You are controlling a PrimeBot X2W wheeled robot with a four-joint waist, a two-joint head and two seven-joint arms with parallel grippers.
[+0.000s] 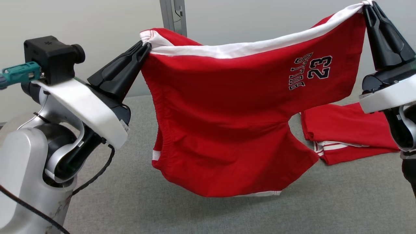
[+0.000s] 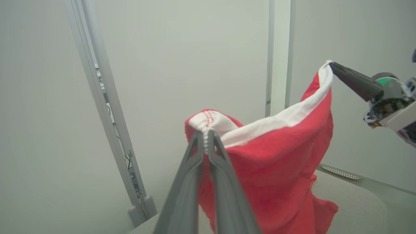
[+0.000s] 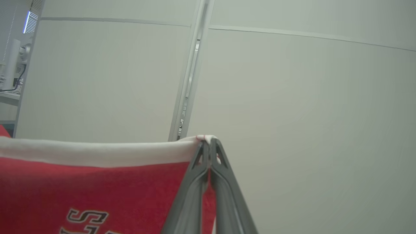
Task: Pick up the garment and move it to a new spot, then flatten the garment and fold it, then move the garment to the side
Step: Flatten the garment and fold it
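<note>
Above the grey worktop (image 1: 195,214) we hold the garment (image 1: 227,113), a pair of red shorts, spread in the air between both arms. Our left fingers (image 1: 141,53) are pressed together on one end of its white band (image 1: 247,48), at the left of the scene. Our right fingers (image 1: 370,13) are pinched shut on the other end, at the right and higher up. In each wrist view the two fingers meet with only a fold of white cloth between them.

The band is the garment's long axis. It runs left to right from one pinch to the other, nearly taut and sloping up to the right. All the red cloth hangs below that line, so the garment lies straight down from both pairs of fingers, and neither arm is the nearer one. Its lowest hem seems to hang just clear of the worktop, though we cannot be sure.

A folded red garment (image 1: 344,130) lies far and to the right. We judge that the coming lay-down wants both arms lowered together, with the band kept stretched, onto the bare cloth near and left of that pile.
</note>
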